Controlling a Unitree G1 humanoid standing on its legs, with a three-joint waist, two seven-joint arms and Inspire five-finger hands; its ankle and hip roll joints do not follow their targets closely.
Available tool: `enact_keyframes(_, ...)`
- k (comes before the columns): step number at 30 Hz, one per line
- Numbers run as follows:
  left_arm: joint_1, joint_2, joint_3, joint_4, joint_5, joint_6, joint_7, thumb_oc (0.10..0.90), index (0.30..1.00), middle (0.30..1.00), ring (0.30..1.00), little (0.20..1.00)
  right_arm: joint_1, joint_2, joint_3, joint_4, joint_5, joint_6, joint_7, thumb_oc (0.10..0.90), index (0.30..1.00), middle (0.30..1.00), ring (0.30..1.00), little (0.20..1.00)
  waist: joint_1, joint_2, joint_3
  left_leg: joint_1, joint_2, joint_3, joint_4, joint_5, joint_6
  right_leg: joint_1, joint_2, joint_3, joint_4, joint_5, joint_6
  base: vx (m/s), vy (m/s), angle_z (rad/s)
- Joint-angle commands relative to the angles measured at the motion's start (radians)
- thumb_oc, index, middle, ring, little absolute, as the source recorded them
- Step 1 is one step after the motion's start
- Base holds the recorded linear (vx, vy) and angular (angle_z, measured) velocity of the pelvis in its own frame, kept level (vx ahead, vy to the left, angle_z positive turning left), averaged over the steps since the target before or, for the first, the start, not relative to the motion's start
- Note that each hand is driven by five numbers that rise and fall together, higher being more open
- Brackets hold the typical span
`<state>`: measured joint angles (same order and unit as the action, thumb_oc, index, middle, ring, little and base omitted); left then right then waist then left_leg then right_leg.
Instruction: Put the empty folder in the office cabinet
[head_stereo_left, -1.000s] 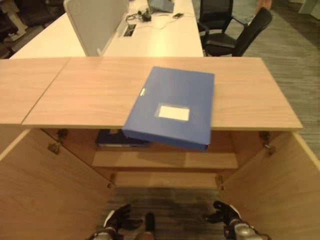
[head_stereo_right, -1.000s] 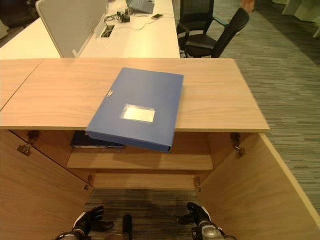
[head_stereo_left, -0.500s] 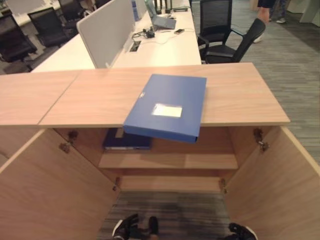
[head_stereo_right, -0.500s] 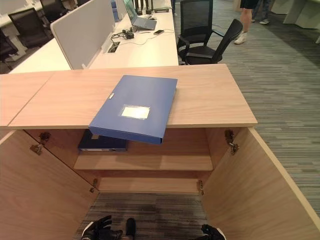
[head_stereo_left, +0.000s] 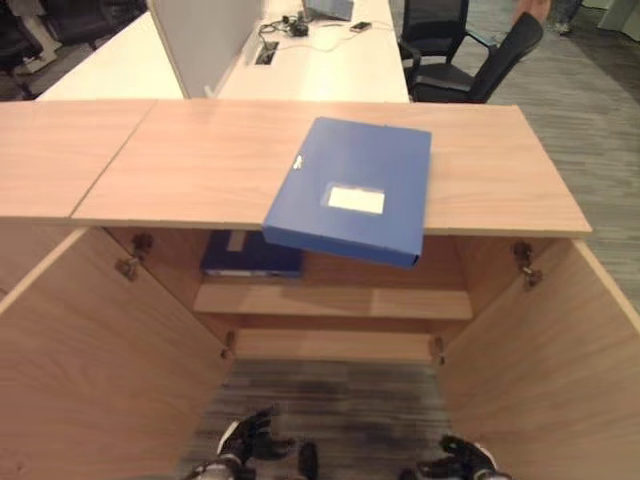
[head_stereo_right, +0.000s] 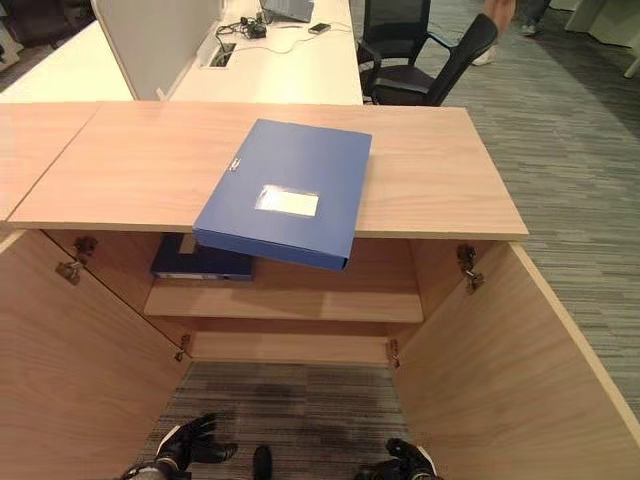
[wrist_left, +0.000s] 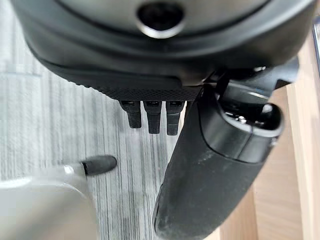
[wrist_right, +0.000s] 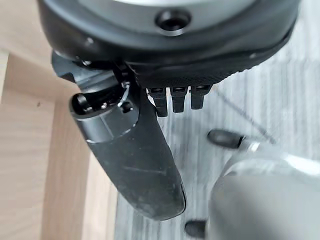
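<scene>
Nothing on the cabinet top is sitting in a new spot since half a second ago; the whole picture is shifting because the head camera is tipping down, so both hands are showing more at the bottom edge again.

The blue folder (head_stereo_left: 350, 190) is lying flat on the wooden top of the office cabinet (head_stereo_left: 500, 170), label side up. Its near corner is sticking out past the front edge, hanging over the open space below. Both cabinet doors are standing open. Inside, another dark blue folder (head_stereo_left: 250, 255) is lying on the upper shelf (head_stereo_left: 380, 302), toward the robot's left, and the rest of that shelf is looking bare.

The left hand (head_stereo_left: 245, 440) is hanging low over the striped carpet (head_stereo_right: 290, 400), with its fingers spread out and holding nothing. The right hand (head_stereo_left: 455, 462) is hanging low too, fingers loose and empty. Both are well apart from the folder.

The folder is looking stiff and boxy, like a hard case, so it is probably not going to bend or flop. Being empty, it is likely light. Its cover is looking smooth, so it may be slippery. A good place to grab seems to be the part sticking out over the edge, with fingers under it and the thumb on top. Two hands on the sides may be keeping it steadier.
</scene>
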<state>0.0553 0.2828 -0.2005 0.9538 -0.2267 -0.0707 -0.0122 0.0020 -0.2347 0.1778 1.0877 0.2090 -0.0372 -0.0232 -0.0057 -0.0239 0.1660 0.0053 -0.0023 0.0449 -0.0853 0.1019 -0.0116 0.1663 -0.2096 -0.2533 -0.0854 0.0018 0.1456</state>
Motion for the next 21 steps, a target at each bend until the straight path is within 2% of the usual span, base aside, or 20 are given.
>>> enact_keyframes(1, -0.066, 0.006, 0.008, -0.019, 0.026, -0.044, -0.008, 0.800, 0.900, 0.900, 0.900, 0.900, -0.043, -0.068, 0.003, -0.055, 0.010, -0.030, -0.006, 0.800, 0.900, 0.900, 0.900, 0.900, 0.022, 0.029, -0.010, 0.077, 0.069, -0.002, 0.028, -0.139, -0.055, -0.054, 0.078, 0.016, 0.094, -0.087, -0.036, 0.02, 0.093, 0.02)
enact_keyframes(6, -0.059, 0.023, 0.016, -0.097, 0.037, -0.055, 0.010, 0.800, 0.900, 0.900, 0.900, 0.900, -0.032, -0.060, 0.003, -0.062, 0.004, -0.030, -0.010, 0.800, 0.900, 0.900, 0.900, 0.900, 0.026, 0.027, -0.019, 0.087, 0.060, -0.007, 0.012, -0.135, -0.050, -0.046, 0.073, 0.015, 0.074, -0.075, -0.027, 0.00, 0.047, 0.01)
enact_keyframes(11, -0.033, 0.092, 0.060, -0.359, 0.174, -0.077, 0.092, 0.800, 0.900, 0.900, 0.900, 0.900, -0.020, -0.058, -0.020, -0.089, -0.003, -0.042, -0.024, 0.800, 0.900, 0.900, 0.900, 0.900, 0.038, 0.016, -0.021, 0.089, 0.058, -0.013, 0.003, -0.135, -0.051, -0.037, 0.069, 0.011, 0.054, -0.064, -0.019, 0.00, 0.008, 0.02)
enact_keyframes(12, -0.015, 0.109, 0.083, -0.426, 0.229, -0.079, 0.136, 0.800, 0.900, 0.900, 0.900, 0.900, -0.013, -0.053, -0.024, -0.107, -0.005, -0.049, -0.034, 0.800, 0.900, 0.900, 0.900, 0.900, 0.042, 0.011, -0.021, 0.088, 0.058, -0.015, 0.003, -0.135, -0.051, -0.035, 0.068, 0.010, 0.053, -0.064, -0.017, -0.01, -0.027, 0.05)
enact_keyframes(14, 0.011, 0.141, 0.148, -0.580, 0.401, -0.105, 0.294, 0.800, 0.900, 0.900, 0.900, 0.900, 0.005, -0.039, -0.035, -0.117, -0.018, -0.080, -0.064, 0.800, 0.900, 0.900, 0.900, 0.900, 0.055, -0.002, -0.020, 0.085, 0.058, -0.020, 0.000, -0.134, -0.054, -0.033, 0.067, 0.003, 0.052, -0.064, -0.011, -0.01, -0.042, 0.02)
enact_keyframes(15, 0.015, 0.147, 0.166, -0.614, 0.463, -0.107, 0.348, 0.800, 0.900, 0.900, 0.900, 0.900, 0.008, -0.036, -0.034, -0.119, -0.022, -0.088, -0.072, 0.800, 0.900, 0.900, 0.900, 0.900, 0.058, -0.007, -0.020, 0.084, 0.058, -0.021, 0.000, -0.134, -0.055, -0.032, 0.067, 0.002, 0.052, -0.065, -0.010, 0.00, 0.000, 0.00)
enact_keyframes(16, 0.018, 0.146, 0.167, -0.617, 0.467, -0.106, 0.350, 0.800, 0.900, 0.900, 0.900, 0.900, 0.008, -0.035, -0.033, -0.119, -0.022, -0.088, -0.073, 0.800, 0.900, 0.900, 0.900, 0.900, 0.058, -0.008, -0.020, 0.085, 0.058, -0.021, 0.000, -0.135, -0.055, -0.032, 0.067, 0.002, 0.052, -0.065, -0.010, 0.00, 0.000, 0.00)
enact_keyframes(18, 0.020, 0.145, 0.203, -0.683, 0.602, -0.091, 0.497, 0.800, 0.900, 0.900, 0.900, 0.900, 0.020, -0.028, -0.023, -0.118, -0.031, -0.106, -0.089, 0.800, 0.900, 0.900, 0.900, 0.900, 0.063, -0.017, -0.024, 0.088, 0.061, -0.021, -0.001, -0.137, -0.059, -0.024, 0.066, 0.000, 0.048, -0.066, -0.009, 0.01, -0.041, 0.00)
enact_keyframes(19, 0.021, 0.144, 0.203, -0.684, 0.605, -0.089, 0.499, 0.800, 0.900, 0.900, 0.900, 0.900, 0.020, -0.027, -0.022, -0.117, -0.031, -0.107, -0.090, 0.800, 0.900, 0.900, 0.900, 0.900, 0.062, -0.018, -0.024, 0.088, 0.061, -0.021, -0.001, -0.137, -0.059, -0.023, 0.066, 0.000, 0.047, -0.065, -0.009, 0.02, -0.049, 0.01)
enact_keyframes(21, 0.016, 0.147, 0.235, -0.743, 0.675, -0.071, 0.587, 0.800, 0.900, 0.900, 0.900, 0.900, 0.024, -0.018, -0.007, -0.110, -0.026, -0.108, -0.093, 0.800, 0.900, 0.900, 0.900, 0.900, 0.063, -0.023, -0.028, 0.092, 0.066, -0.020, 0.000, -0.137, -0.062, -0.017, 0.067, -0.003, 0.042, -0.064, -0.009, 0.01, -0.041, 0.01)
